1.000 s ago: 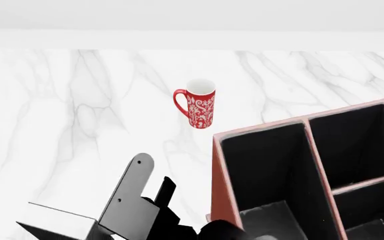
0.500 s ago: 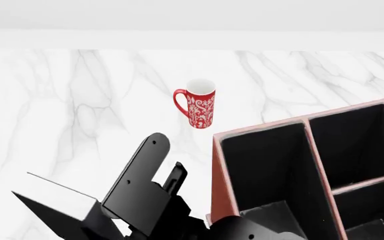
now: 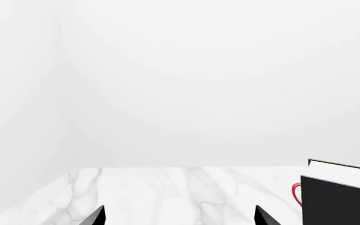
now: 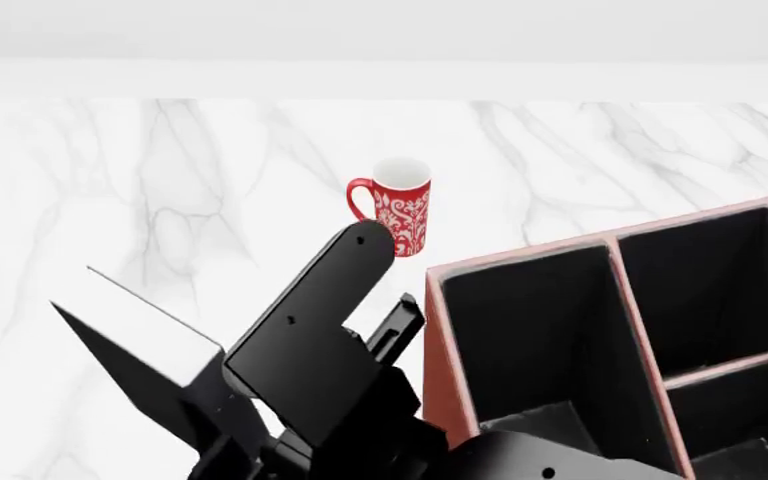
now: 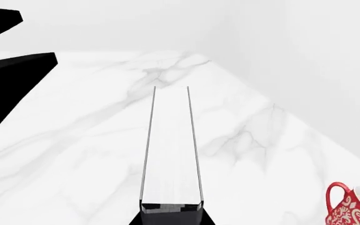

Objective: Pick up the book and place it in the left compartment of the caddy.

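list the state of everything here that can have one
book: held clear of the table, tilted, not in the caddy
right gripper: fingers shut on the book
left gripper: fingers open, holding nothing
caddy: upright on the table
left compartment: no book in it yet
mug: upright on the table, beyond the caddy, apart from it

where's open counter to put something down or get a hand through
Bare marble lies behind the mug up to the back wall, and across the whole stretch to its left. To the mug's right, a strip stays free behind the caddy. It is crowded in the near middle, where the right gripper holds the book close beside the caddy's wall.
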You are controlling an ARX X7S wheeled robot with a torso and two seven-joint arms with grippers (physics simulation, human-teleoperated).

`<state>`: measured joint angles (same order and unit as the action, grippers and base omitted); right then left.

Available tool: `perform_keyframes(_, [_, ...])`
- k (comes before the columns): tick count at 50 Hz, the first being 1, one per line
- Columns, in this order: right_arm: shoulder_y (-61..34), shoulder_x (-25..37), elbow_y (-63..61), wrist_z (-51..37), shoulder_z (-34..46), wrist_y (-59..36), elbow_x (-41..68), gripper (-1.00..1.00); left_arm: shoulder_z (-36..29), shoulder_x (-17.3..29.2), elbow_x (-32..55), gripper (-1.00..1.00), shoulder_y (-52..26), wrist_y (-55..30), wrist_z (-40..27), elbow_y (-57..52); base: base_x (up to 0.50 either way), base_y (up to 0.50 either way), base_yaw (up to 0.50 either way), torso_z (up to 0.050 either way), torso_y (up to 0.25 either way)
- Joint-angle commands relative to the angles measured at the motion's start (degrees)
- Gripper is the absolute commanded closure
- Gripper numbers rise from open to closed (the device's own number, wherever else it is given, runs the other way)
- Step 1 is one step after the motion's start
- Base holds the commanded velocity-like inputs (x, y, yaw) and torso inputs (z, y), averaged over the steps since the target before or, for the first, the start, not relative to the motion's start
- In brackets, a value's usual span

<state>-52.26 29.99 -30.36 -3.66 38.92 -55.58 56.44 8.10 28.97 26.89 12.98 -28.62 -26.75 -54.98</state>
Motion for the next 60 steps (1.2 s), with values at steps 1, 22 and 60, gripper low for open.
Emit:
perform_keyframes(1, [-1.8,0.5,-5.1,-10.4,-8.2,-7.2,8.8,1.0,-0.1,0.2,0.2,-1.0,-0.1,0.2,-0.3,0.2,0.0,0.0,0.0,0.0,0.0])
perform_keyframes(22, [-8.8,4.4,-8.1,-36.4,-16.3,-10.8,41.4,1.0,-0.7,0.7,0.0,-1.0,0.1,0.6,-0.8,0.3,0.0,0.0,0.0,0.0,0.001])
perform_keyframes(60, [-19.7,13.3,-1.0,-52.9,-15.9,-4.7,62.8,1.0,-1.3,1.5,0.4,-1.0,0.1,1.0,-1.7,0.4,0.0,0.0,0.0,0.0,0.001])
